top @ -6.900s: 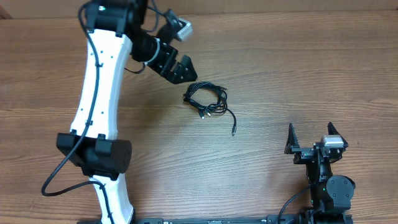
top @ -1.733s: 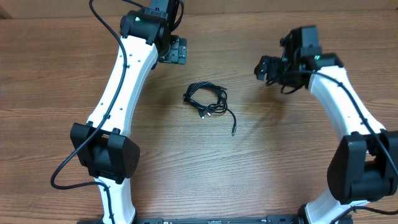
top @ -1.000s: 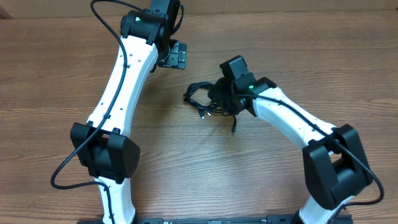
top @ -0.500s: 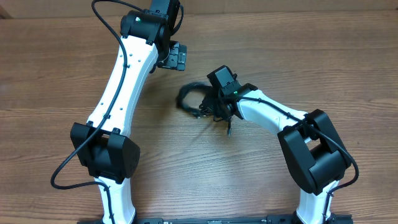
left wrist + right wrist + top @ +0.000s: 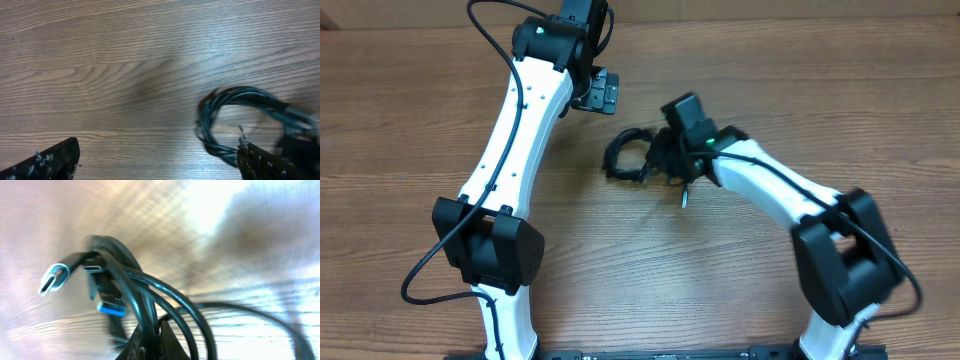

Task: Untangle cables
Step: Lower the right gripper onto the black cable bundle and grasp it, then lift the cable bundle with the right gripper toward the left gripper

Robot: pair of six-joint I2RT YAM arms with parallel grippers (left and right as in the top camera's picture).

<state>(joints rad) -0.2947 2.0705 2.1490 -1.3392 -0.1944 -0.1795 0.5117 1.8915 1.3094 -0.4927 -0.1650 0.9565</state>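
A tangled bundle of black cables (image 5: 626, 157) is held just above mid-table, its loop toward the left and one loose plug end (image 5: 685, 198) hanging below. My right gripper (image 5: 670, 163) is shut on strands at the bundle's right side. In the right wrist view the cables (image 5: 165, 300) pass between the pinched fingertips (image 5: 167, 342), with a USB-C plug (image 5: 54, 279) and a blue USB-A plug (image 5: 110, 304) sticking out left. My left gripper (image 5: 603, 92) hovers open beyond the bundle. In its wrist view the cable loop (image 5: 225, 120) lies by the right finger (image 5: 270, 165), nothing between the jaws.
The wooden table (image 5: 820, 100) is otherwise bare. The left arm's white links (image 5: 510, 150) stretch along the left side, the right arm's (image 5: 770, 185) across the right.
My right gripper has shut on the cable bundle and pulled it slightly to the left, the loop shifting with it. The left arm has moved and come lower, still open.
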